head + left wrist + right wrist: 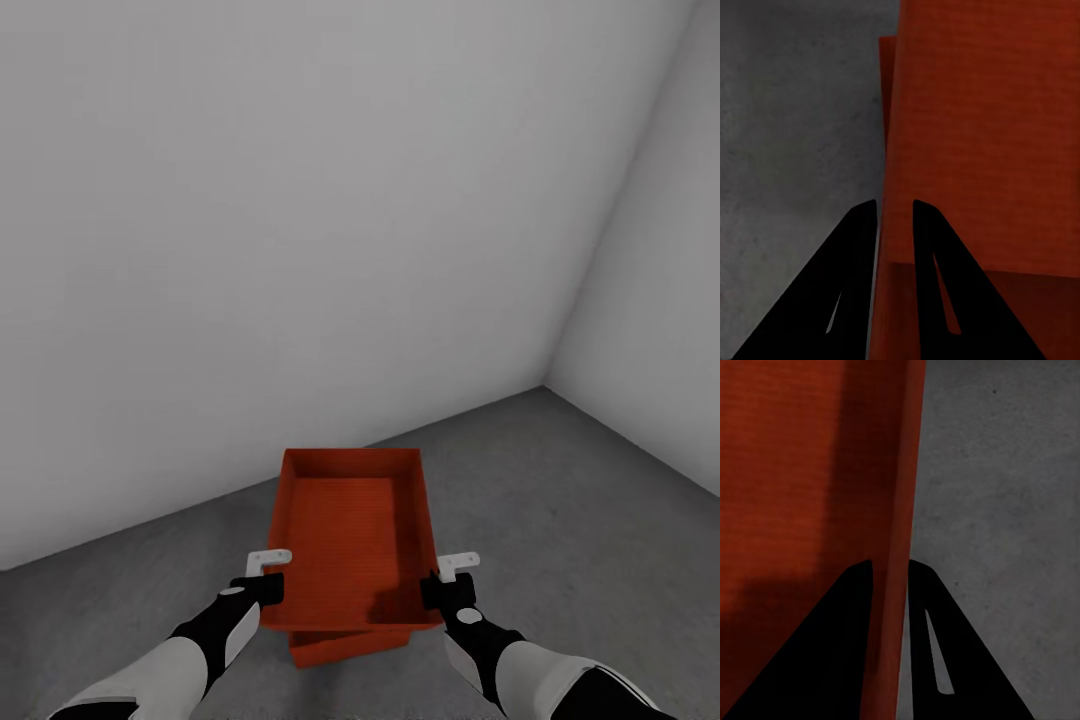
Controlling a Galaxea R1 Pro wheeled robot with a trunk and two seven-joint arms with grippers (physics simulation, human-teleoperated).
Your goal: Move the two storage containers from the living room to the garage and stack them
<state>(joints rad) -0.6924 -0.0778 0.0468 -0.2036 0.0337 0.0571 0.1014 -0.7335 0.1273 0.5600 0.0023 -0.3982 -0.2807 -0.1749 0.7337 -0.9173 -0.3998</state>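
One orange-red storage container (pixel 345 530) hangs low over the grey concrete floor (pixel 560 500), held by its two long side walls. My left gripper (pixel 262 588) is shut on its left wall and my right gripper (pixel 445 590) on its right wall. The second container (pixel 350 645) lies under it, showing only a strip of its near end; I cannot tell whether the two touch. In the left wrist view the left gripper (pixel 895 204) straddles the thin wall of the container (pixel 982 150). The right wrist view shows my right gripper (pixel 889 562) pinching the container's (pixel 795 472) other wall.
A plain pale grey wall (pixel 300 250) stands just beyond the containers. It meets a second wall (pixel 660 300) at a corner on the right. Bare concrete spreads to the left and right of the containers.
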